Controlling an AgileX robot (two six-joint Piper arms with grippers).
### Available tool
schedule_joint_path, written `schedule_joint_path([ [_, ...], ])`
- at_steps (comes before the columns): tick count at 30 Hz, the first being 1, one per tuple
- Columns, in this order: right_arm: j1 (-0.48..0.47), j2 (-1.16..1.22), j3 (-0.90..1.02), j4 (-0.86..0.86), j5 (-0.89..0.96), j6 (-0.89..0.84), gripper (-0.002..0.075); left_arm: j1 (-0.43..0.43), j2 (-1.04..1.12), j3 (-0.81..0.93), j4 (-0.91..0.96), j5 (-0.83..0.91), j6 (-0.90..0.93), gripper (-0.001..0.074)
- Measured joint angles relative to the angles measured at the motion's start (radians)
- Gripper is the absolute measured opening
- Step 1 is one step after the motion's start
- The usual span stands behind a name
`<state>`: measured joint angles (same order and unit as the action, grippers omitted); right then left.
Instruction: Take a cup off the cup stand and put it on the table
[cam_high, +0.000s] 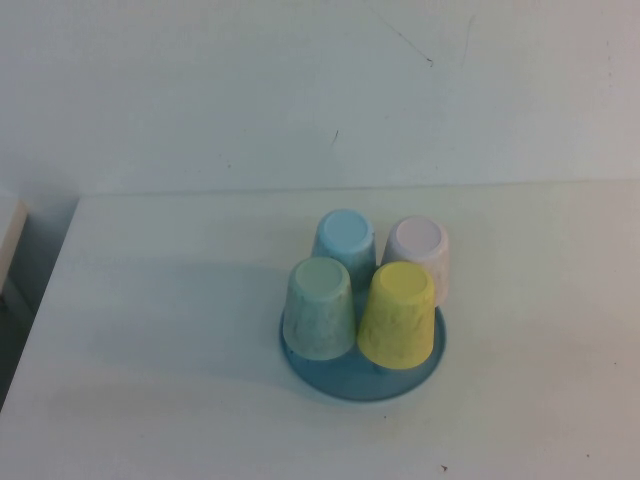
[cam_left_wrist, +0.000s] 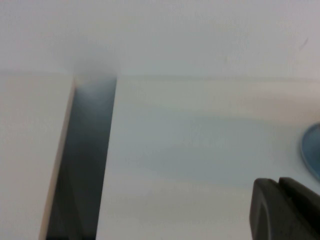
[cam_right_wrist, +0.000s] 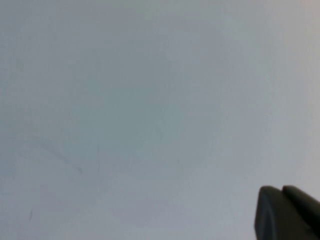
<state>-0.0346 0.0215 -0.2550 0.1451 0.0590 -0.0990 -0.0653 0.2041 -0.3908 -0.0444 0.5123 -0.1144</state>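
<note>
The pale-yellow cup (cam_high: 398, 313) sits upside down on the front right of the round blue cup stand (cam_high: 362, 386), which stands on the white table (cam_high: 150, 350). The pegs are hidden under the cups. Neither gripper shows in the high view. In the left wrist view my left gripper (cam_left_wrist: 279, 181) is shut and empty above the table, with the stand's blue rim (cam_left_wrist: 312, 155) apart from it at the picture's edge. In the right wrist view my right gripper (cam_right_wrist: 281, 189) is shut and empty over a plain white surface.
A pale green cup (cam_high: 319, 308), a light blue cup (cam_high: 345, 245) and a pink cup (cam_high: 419, 255) also sit upside down on the stand. The table's left edge borders a dark gap (cam_left_wrist: 82, 165) beside another white surface (cam_left_wrist: 30, 150). A white wall rises behind the table.
</note>
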Motion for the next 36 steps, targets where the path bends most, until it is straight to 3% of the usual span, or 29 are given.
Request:
schedule_joint_path([
  [5, 0.000, 0.168, -0.210, 0.004, 0.378, -0.157, -0.0003, 0.000, 0.131, -0.022, -0.054, 0.109, 0.007, -0.0002],
  [9, 0.000, 0.358, -0.354, 0.129, 0.605, -0.368, -0.0003, 0.000, 0.192, -0.022, -0.137, 0.109, 0.098, -0.0002],
  [15, 0.000, 0.643, -0.492, 0.390, 0.745, -0.705, -0.0003, 0.000, 0.253, -0.024, -0.261, 0.117, 0.199, -0.0002],
  [22, 0.011, 0.993, -0.600, 0.528, 0.804, -0.873, -0.0003, 0.000, 0.260, -0.024, -0.292, 0.101, 0.216, -0.0002],
  [27, 0.139, 1.190, -0.713, 0.532, 0.805, -0.905, -0.0003, 0.000, 0.282, -0.029, -0.335, 0.142, 0.218, -0.0002],
  [36, 0.435, 1.413, -0.938, 0.323, 0.783, -0.814, -0.0003, 0.000, 0.484, -0.118, -0.418, 0.249, 0.300, -0.0002],
])
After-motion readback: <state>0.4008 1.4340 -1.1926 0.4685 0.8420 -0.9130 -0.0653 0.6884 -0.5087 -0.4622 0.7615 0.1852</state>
